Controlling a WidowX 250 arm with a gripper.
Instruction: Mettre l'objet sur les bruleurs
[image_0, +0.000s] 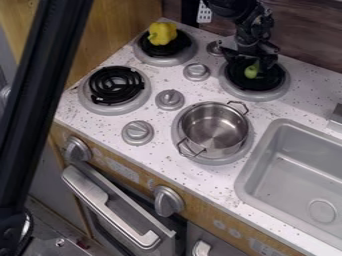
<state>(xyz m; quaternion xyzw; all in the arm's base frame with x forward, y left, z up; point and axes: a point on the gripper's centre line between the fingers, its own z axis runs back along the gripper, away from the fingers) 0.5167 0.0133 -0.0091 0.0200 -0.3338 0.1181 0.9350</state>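
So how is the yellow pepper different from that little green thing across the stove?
The yellow bell pepper is clearly bigger; the green item is small. The bell pepper is blocky and lumpy, while the green item looks rounder. The bell pepper has nothing above it, whereas the green item shows right by the black pincer. Both appear against dark burners.

green object (251, 72) | small, rounded | at upper-right black burner (268, 82)

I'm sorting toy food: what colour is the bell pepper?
The toy bell pepper is yellow, best seen in the camera view.
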